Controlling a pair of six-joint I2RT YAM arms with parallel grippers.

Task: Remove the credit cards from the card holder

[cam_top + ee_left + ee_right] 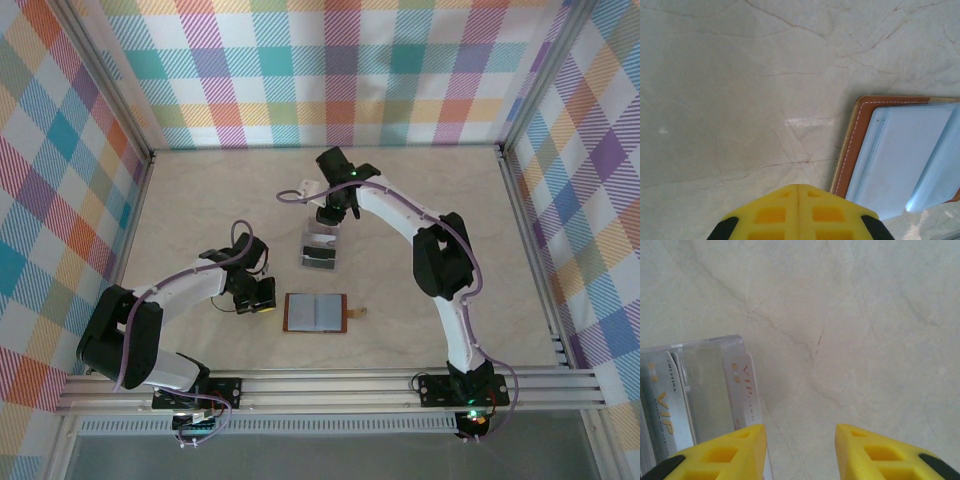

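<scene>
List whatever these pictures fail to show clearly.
- Left wrist view: the card holder is cut off by the right frame edge, so its far pocket is unseen.
- Right wrist view: the credit cards are cut by the left and bottom edges and stand in a clear plastic box, so their count is unclear.
- Top view: the card holder's pockets are too small to check for remaining cards.

The card holder runs off-frame rightward, perhaps halfway.
</scene>
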